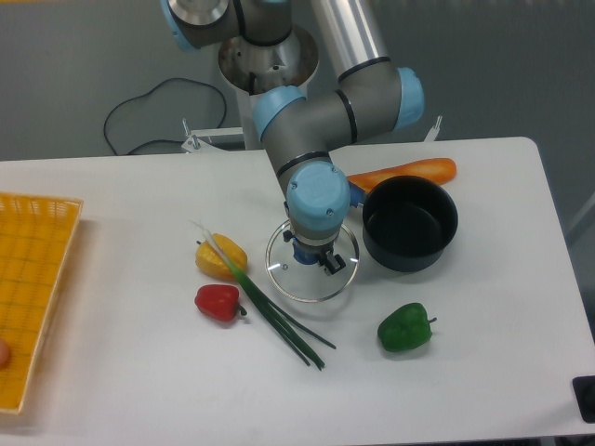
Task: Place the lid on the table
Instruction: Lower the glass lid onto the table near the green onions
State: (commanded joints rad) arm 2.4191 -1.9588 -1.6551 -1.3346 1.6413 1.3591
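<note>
The lid (286,275), round clear glass with a thin metal rim, is in the middle of the white table (483,325), just left of the black pot (409,224). My gripper (311,256) points straight down over the lid's centre and is shut on its blue knob. The wrist hides most of the knob and the lid's far edge. I cannot tell whether the lid rests on the tabletop or hangs just above it.
Green onion stalks (271,314) run past the lid's left edge, beside a yellow pepper (221,257) and a red pepper (218,302). A green pepper (405,327) lies front right, a carrot behind the pot. A yellow mesh tray (28,288) fills the left edge.
</note>
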